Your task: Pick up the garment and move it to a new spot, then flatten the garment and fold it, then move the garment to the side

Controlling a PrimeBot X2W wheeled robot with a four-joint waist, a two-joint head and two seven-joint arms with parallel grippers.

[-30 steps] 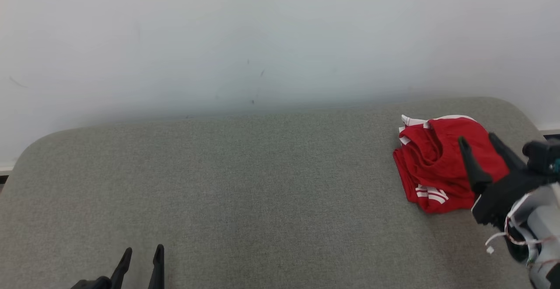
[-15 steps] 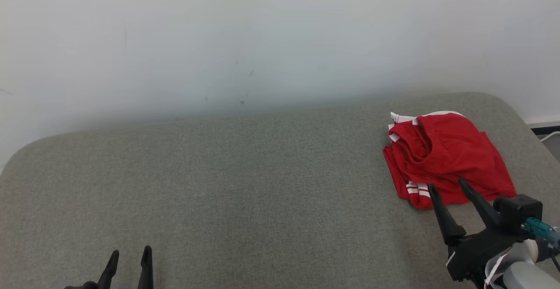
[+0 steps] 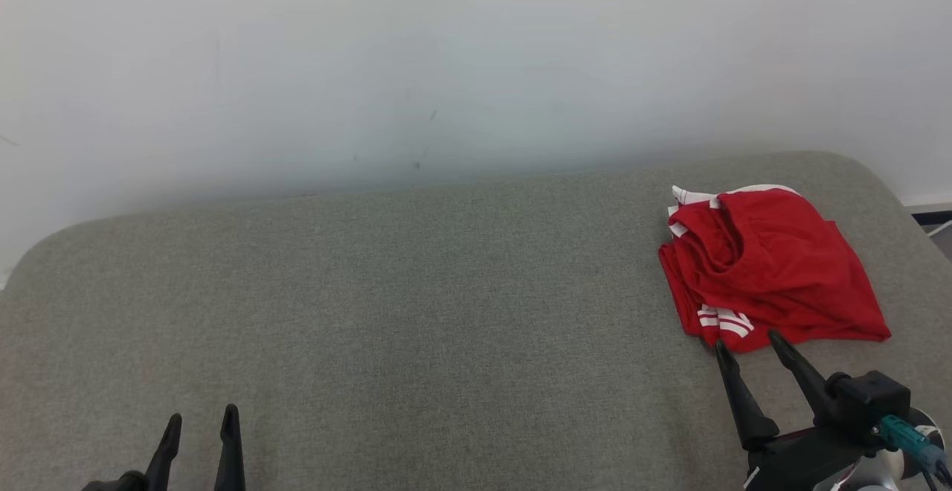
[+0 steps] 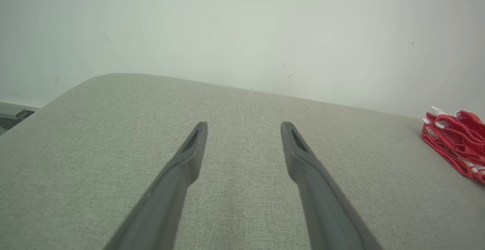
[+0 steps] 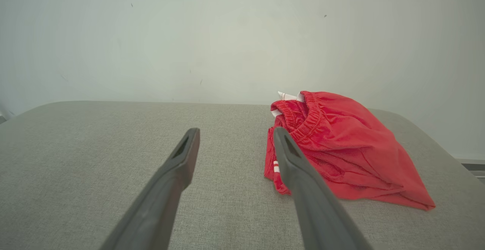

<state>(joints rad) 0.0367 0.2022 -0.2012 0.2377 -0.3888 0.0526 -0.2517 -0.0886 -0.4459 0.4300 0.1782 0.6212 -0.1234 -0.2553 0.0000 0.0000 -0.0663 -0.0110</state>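
Near edge, lower left: my left gripper (image 3: 202, 415), two dark fingers spread wide, nothing between them, over bare grey fabric. Left wrist view, same: left gripper (image 4: 244, 125) jaws apart, empty, only the weave of the padded surface (image 4: 113, 136) under and between the fingers. Lower right: my right gripper (image 3: 747, 342), also spread wide and holding nothing, fingers pointing up and slightly left toward the garment (image 3: 773, 268). The tips are high above the table, short of the garment, and only appear beside its near hem in the head view, by the white stripes; the left tip doesn't touch the cloth. A teal connector (image 3: 904, 433) and a black block sit on the right wrist. In the right wrist view the right gripper (image 5: 236, 132) shows a clear gap; the right finger overlaps the garment's near-left edge in the picture, and the left finger is over bare surface. The garment (image 5: 341, 151) is red with white stripe trim and a gathered elastic band, lying in a loose rumpled heap, not flat, on the far right part of the grey surface near its rounded corner. It is well apart from the left gripper. Beyond the surface's far edge is a plain pale wall (image 3: 446, 67) with a few small dark specks, and a dark strip of baseboard (image 3: 930, 217) at far right.
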